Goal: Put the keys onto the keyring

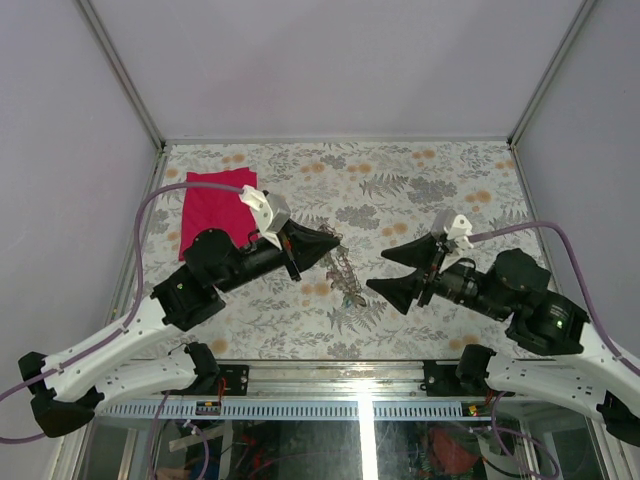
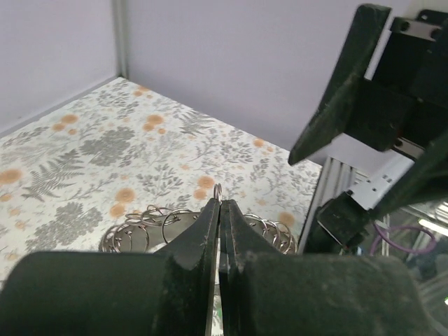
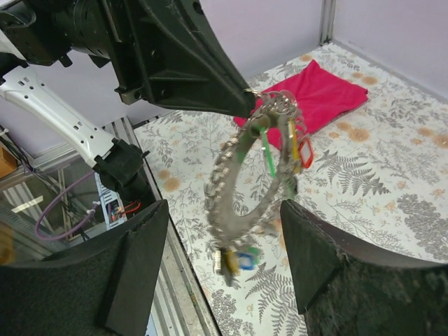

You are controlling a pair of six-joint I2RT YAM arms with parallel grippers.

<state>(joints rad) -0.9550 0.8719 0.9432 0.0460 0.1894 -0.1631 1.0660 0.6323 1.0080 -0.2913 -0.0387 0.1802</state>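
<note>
Tabletop [image 1: 420, 180] in a grey leaf-and-flower print lies under both arms, with a red cloth [image 1: 212, 205] spread flat near its far left corner. The left gripper [image 2: 220, 210] is fully closed, its tips pinching a small wire loop at the top of the keyring [image 3: 215, 192], which hangs in the air off the table and tilted. The right gripper [image 1: 378, 270] stands wide apart with nothing in it, the hanging ring ahead of its fingers. The ring's lower edge comes very close to one of those fingers, and contact there cannot be made out. Keys [image 3: 268, 152] with green, yellow and red heads dangle from the rim, with a blurred one at the bottom.
</note>
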